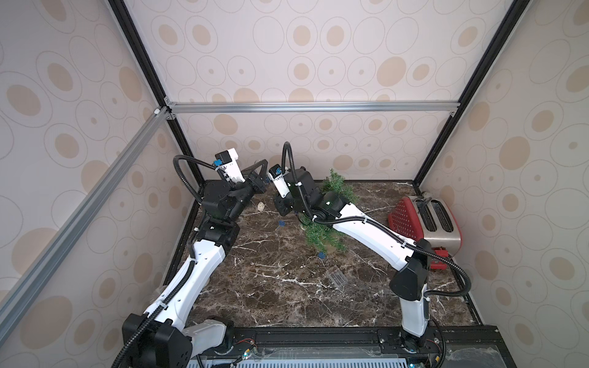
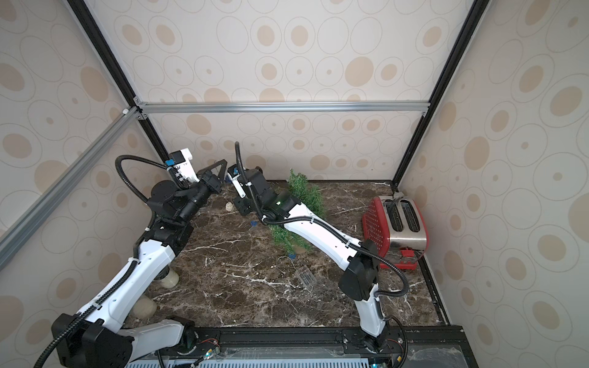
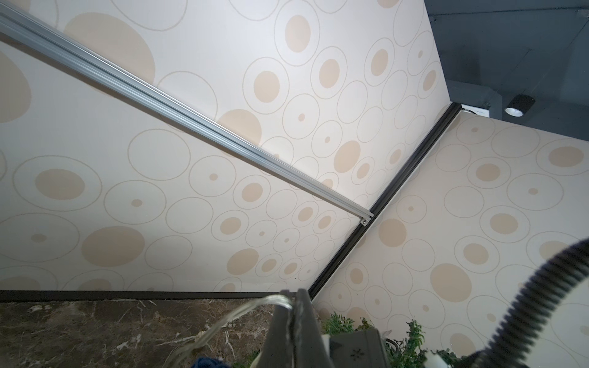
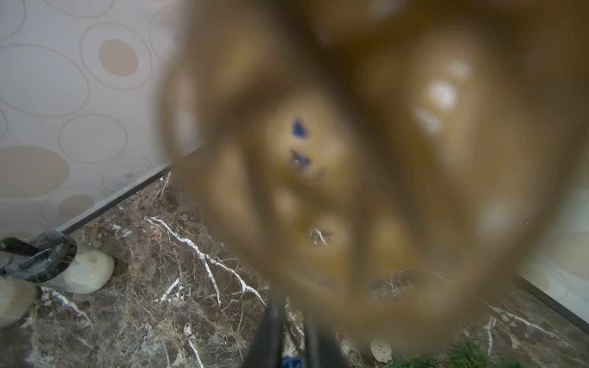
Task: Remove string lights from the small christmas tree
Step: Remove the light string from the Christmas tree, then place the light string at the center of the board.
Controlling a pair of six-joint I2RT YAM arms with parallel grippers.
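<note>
The job is mid-way through the unwinding step. The left claw (image 3: 291, 307) is raised near the back wall and clenched on the thin clear wire (image 3: 242, 313) of the string lights (image 1: 281, 224), which loops out from between its fingers. The right claw (image 1: 281, 210) is raised well above the counter (image 1: 287, 302), just beside the small tree (image 1: 322, 237). It is clenched too, but its wrist view is mostly blocked by a blurred brown woven ball (image 4: 366, 175) hanging right at the lens, so what it holds cannot be told.

Much of the strand already lies on the counter. In both top views a cream ball (image 1: 261, 206) and a blue ball (image 2: 253, 224) rest between the two claws. Another blue ball (image 1: 321, 255) lies by the foot of the tree, and the clear battery box (image 1: 338, 276) lies nearer the front. A pale ball (image 1: 302, 227) sits against the lower branches, so part of the strand is probably not yet free.

The tree stands toward the back of the counter under the right forearm. Whether it is upright or leaning cannot be told. A red toaster (image 1: 424, 220) stands well apart at the right wall.

The next move likely calls for drawing the held wire up and away from the branches. The pull should be gentle, since snagged needles could drag the light tree over.
</note>
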